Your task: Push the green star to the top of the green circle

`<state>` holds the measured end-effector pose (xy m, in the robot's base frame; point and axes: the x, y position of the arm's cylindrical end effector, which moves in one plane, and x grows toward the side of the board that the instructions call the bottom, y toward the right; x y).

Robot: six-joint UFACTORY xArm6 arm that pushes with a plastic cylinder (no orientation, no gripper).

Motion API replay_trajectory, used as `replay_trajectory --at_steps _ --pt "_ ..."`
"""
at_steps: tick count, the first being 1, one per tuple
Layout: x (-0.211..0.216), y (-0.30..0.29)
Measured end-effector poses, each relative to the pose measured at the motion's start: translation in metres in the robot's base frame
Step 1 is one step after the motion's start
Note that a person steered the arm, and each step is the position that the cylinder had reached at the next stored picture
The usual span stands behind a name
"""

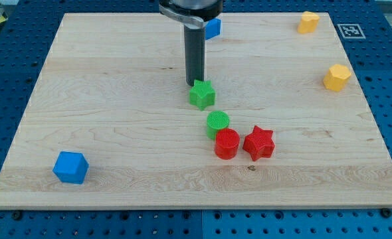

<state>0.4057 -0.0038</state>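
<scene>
The green star-shaped plastic block sits near the middle of the pale wooden table, just above the green round plastic block and slightly toward the view's left. The rod's tip touches the star's upper edge. There is no pincer here, so nothing is clenched or released. The push looks nearly done; the next move seems only a slight nudge rightward to centre it. A red round block touches the green circle below, beside a red star.
</scene>
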Motion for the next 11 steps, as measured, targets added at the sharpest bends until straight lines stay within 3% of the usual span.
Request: replay_trajectory --at_steps 6,11 --pt "0.000 -0.021" --pt "0.016 0.014"
